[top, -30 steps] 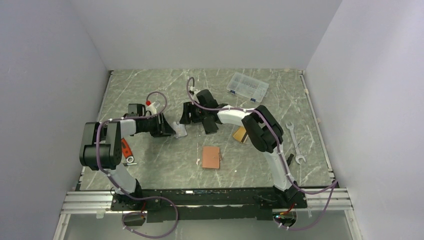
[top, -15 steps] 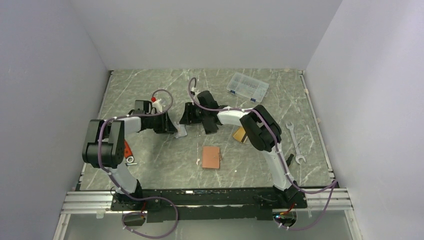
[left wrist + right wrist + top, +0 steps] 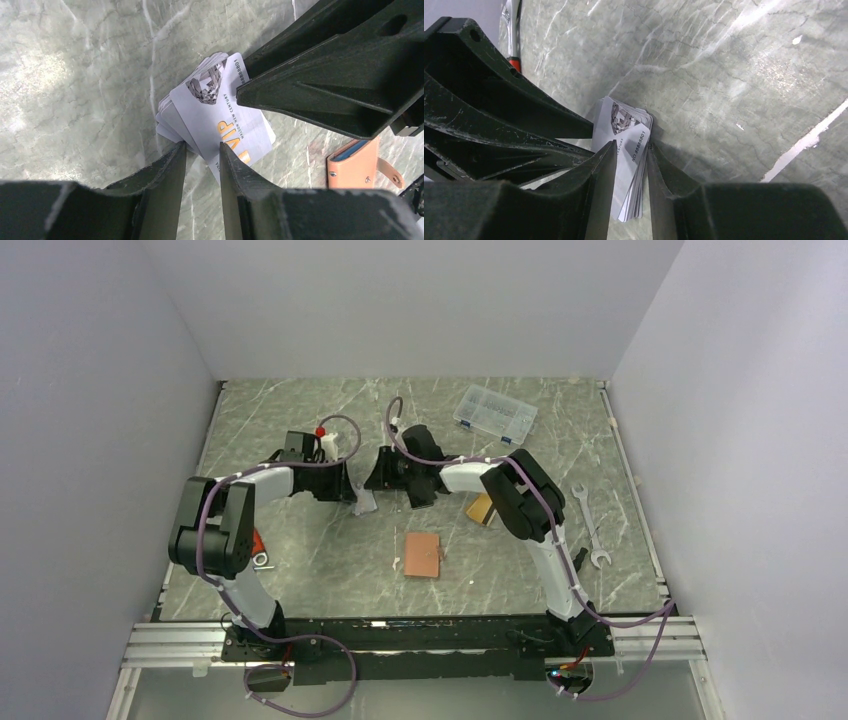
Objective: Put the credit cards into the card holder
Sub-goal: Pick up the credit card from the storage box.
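Silver credit cards (image 3: 215,117) | left hand (image 3: 202,146), right hand (image 3: 631,145) both pinching them | card holder (image 3: 355,167) near | wrench (image 3: 589,523) well apart

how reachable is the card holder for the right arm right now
Likely yes: the card holder lies in the open, unobstructed, close to the right pincer. But that pincer is closed on the credit cards, as is the left pincer.

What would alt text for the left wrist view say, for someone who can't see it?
The left gripper from below and the right gripper from upper right both pinch one stack of pale cards, with a marbled green table behind. A tan card holder lies at lower right.
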